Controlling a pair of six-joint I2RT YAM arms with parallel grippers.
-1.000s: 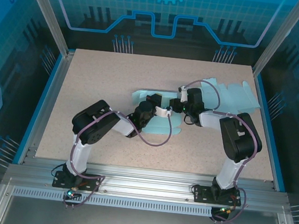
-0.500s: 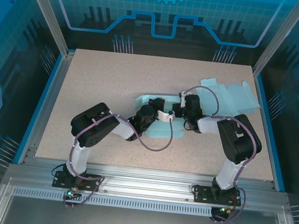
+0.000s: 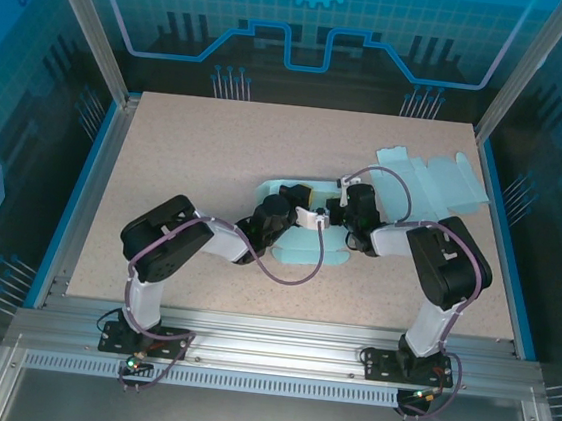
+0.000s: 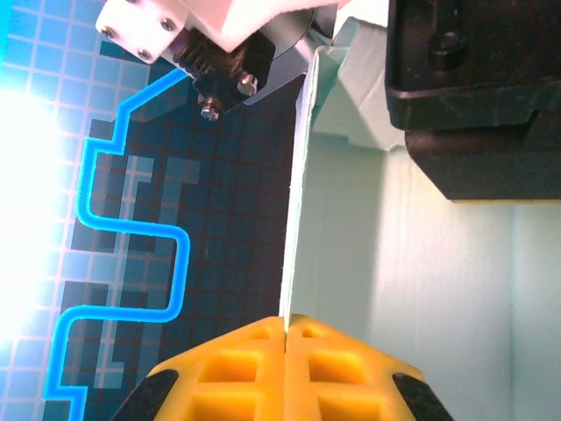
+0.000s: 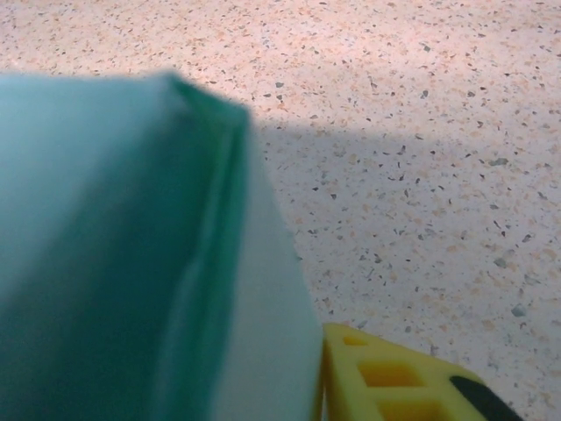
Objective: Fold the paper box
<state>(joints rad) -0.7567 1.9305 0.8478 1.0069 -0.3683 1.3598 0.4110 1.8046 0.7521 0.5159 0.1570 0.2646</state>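
At the far left of the overhead view, a glowing blue wall panel point(image 3: 7, 142) printed with a grid and circuit lines closes in the room. A slanted metal post point(image 3: 84, 24) rises at the back left corner of the surface point(image 3: 197, 151). The surface is a pale speckled board with a blue strip point(image 3: 80, 189) down its left side and a ribbed metal rail point(image 3: 268, 335) along its bottom edge.

The left arm point(image 3: 162, 243) stretches from the lower left towards the centre. The paper box point(image 3: 297, 244), pale blue-green and partly folded, sits there at the middle of the surface, between the two arms. In the left wrist view, the yellow left fingers point(image 4: 245, 368) are pressed together on the thin edge of one upright panel of the box.

The right arm point(image 3: 451, 264) bends in from the lower right to the same spot. In the right wrist view, one of the right fingers point(image 5: 394, 377) shows at the bottom, just beside a blurred panel of the box. I cannot tell whether they are open or closed.

Another pale sheet point(image 3: 440, 182) lies flat at the upper right of the surface.
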